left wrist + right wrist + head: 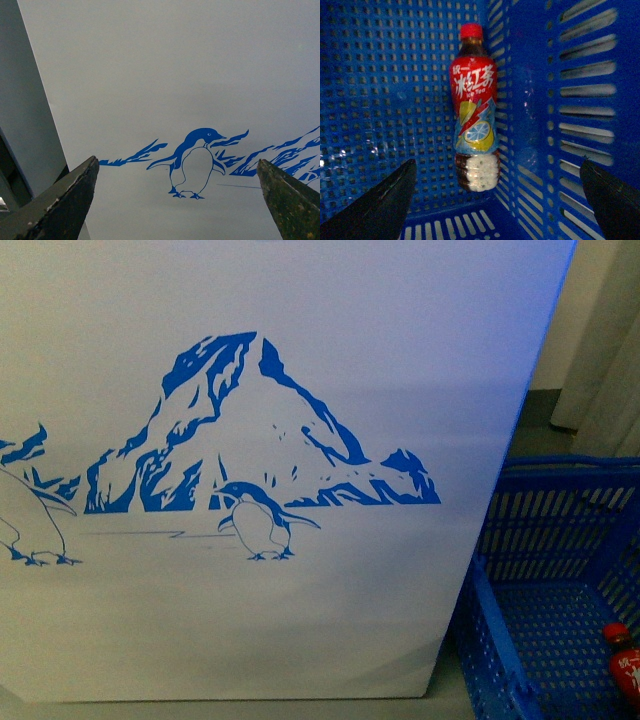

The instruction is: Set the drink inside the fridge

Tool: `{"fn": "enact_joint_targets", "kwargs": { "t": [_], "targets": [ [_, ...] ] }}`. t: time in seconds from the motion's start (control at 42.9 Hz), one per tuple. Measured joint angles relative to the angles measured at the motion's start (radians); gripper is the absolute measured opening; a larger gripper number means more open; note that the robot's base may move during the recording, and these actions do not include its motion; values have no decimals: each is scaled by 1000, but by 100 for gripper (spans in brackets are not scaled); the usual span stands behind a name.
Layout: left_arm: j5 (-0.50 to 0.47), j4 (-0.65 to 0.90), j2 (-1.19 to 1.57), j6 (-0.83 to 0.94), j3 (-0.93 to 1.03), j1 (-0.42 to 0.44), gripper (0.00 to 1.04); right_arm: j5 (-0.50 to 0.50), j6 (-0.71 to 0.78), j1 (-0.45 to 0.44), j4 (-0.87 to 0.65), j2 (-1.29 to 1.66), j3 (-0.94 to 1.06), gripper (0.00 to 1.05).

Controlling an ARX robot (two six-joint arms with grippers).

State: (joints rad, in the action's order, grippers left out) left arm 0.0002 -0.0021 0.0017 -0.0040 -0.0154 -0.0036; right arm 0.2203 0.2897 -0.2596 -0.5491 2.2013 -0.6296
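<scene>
1. White fridge side panel with blue mountain-and-penguin print (250,440): fills most of the front view and stands on the grey floor (450,708).
2. Blue plastic perforated shopping basket (545,590): sits on the floor just beside the fridge's right-hand corner.
3. Small drink bottle with red cap and red label with pale lettering (474,100): located inside the basket. It rests on the small-holed panel, alongside a slotted wall, with its base near a second slotted wall. The contents are dark, and the lower label shows a lemon on blue. In the front view only the cap and upper label show, at the lower right edge.
4. Left gripper (176,162): faces the fridge panel, with a printed penguin framed between the tips. Jaws are spread wide and hold nothing.
5. Right gripper (497,162): is aimed into the basket, with the bottle lying between the two tips but clear of both. Jaws are spread wide and hold nothing.
</scene>
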Motion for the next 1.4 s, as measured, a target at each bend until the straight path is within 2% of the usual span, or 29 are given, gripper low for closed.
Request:
{"fn": "enact_joint_targets", "kwargs": {
  "t": [0.303,0.466,0.676,1.096,1.306,1.399],
  "targets": [
    [0,0,0,0,0,0,97,111,6,1,-51,383,-206,98],
    [0,0,0,0,0,0,97,174,-14,2,5,528,-355,98],
    [0,0,0,0,0,0,97,202,-69,4,83,625,-482,98],
    [0,0,0,0,0,0,97,182,-195,-19,210,719,-629,98],
    [0,0,0,0,0,0,97,175,-210,-20,217,724,-638,98],
    [0,0,0,0,0,0,97,171,-214,-21,209,724,-637,84]
  ]
}}
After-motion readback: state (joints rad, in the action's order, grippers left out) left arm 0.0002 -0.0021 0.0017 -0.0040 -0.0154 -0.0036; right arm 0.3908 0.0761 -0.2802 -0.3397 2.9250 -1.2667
